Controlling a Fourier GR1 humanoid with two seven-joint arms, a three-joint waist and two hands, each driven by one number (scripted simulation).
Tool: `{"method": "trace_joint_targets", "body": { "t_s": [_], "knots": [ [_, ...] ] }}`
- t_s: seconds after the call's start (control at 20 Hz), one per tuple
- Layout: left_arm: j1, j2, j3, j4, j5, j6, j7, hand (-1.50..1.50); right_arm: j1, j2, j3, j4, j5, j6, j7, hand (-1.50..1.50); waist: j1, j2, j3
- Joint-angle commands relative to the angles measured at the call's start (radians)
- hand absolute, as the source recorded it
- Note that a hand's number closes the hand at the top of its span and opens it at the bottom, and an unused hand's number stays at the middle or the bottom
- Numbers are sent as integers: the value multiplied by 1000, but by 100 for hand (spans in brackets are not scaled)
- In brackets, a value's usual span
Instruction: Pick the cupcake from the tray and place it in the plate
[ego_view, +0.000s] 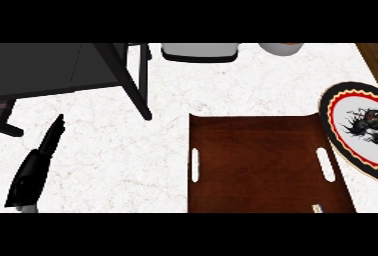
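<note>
The pick seems not yet begun. The tray at 5 o'clock shows no cupcake (a pale scrap at its lower edge is too small to name), nor does the plate at 3 o'clock. The left hand rests at 8 o'clock, fingers straight, holding nothing, well apart from the tray. The next move calls for locating the cupcake first.

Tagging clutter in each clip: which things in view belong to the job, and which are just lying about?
Job: tray, plate; no cupcake shows. Left hand rests open at lower left.
Lying about: dark stand, grey container, pale pot.
</note>
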Motion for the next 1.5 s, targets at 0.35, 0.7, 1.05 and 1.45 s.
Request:
{"method": "trace_joint_targets", "body": {
  "t_s": [0.35,0.7,1.05,1.45],
  "knots": [
    [0,-14,-1,-7,-20,12,22,0,-103,167,208,-4,108,72,-17,150,-10,-7,-4],
    [-54,-11,25,52,-5,-1,8,0,-171,294,301,50,188,33,35,150,-16,-5,-4],
    [-39,0,33,21,-8,-16,19,0,-250,375,271,232,173,46,192,-150,-12,-3,-3],
    [16,14,56,-16,2,-38,-1,0,-260,362,124,275,27,130,109,-150,-22,-10,-3]
  ]
}}
